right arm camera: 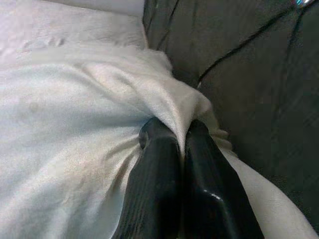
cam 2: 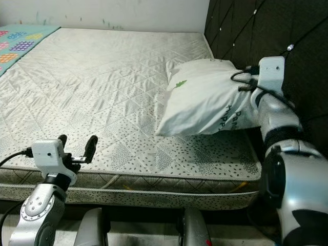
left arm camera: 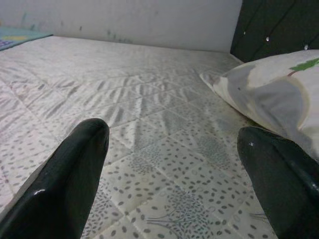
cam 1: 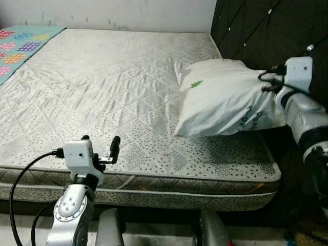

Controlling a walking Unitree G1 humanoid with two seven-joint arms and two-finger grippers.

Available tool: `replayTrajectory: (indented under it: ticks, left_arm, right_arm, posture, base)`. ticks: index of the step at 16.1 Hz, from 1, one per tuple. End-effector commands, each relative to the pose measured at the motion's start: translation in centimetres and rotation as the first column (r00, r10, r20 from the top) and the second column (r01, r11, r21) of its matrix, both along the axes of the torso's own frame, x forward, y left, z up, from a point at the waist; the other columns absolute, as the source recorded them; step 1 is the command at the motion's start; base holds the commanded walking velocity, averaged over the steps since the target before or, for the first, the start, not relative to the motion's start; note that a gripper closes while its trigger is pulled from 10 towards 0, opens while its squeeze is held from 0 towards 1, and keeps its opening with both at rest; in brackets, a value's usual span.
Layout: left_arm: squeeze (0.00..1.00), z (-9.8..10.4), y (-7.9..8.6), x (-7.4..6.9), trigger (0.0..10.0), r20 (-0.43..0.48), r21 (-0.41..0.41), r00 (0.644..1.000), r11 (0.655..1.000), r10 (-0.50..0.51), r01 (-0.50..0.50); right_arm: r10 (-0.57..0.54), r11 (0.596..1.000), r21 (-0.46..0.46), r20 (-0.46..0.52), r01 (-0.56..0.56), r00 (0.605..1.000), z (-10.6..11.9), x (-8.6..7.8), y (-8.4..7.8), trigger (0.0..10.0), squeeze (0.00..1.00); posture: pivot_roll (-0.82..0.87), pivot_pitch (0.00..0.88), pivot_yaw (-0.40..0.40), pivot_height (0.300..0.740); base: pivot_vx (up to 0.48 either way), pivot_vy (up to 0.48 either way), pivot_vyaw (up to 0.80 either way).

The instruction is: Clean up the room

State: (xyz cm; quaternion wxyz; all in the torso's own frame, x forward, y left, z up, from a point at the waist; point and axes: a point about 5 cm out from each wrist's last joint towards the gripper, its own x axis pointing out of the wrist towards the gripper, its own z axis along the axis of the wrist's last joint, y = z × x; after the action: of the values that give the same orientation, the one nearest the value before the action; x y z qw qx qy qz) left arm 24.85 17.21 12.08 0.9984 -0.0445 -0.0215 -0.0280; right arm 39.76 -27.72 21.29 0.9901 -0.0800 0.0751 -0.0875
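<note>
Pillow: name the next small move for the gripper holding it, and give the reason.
Probably lower the pillow flat against the headboard, then release. The right gripper is pinched shut on its edge, and the pillow hangs tilted over the mattress corner. The left gripper hovers open, apart.

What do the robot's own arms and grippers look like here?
Both arms are silver metal with dark joint bands. Each wrist carries a white boxy camera block with black cables looping off it. The left gripper and right gripper each have two long, glossy black fingers.
</note>
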Motion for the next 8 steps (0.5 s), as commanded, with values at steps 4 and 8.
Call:
replayTrajectory:
  ticks: [4,8]
  left_arm:
    - [0.00,-0.1,0.2,-0.2,10.0,-0.007,0.013,1.000,1.000,0.005,-0.005]
    - [0.00,-0.2,0.3,-0.3,10.0,-0.016,0.018,1.000,1.000,-0.003,0.004]
  right_arm:
    - [0.010,0.989,0.145,-0.001,-0.009,1.000,-4.6,-1.1,1.1,0.0,0.00]
    - [-0.024,0.966,0.258,-0.022,0.029,0.999,-8.8,-2.5,2.6,0.0,0.00]
  posture:
    - [0.08,0.000,-0.023,0.553]
    - [0.07,0.000,-0.009,0.553]
  base:
    - [0.000,0.000,0.00]
    - [0.000,0.000,0.00]
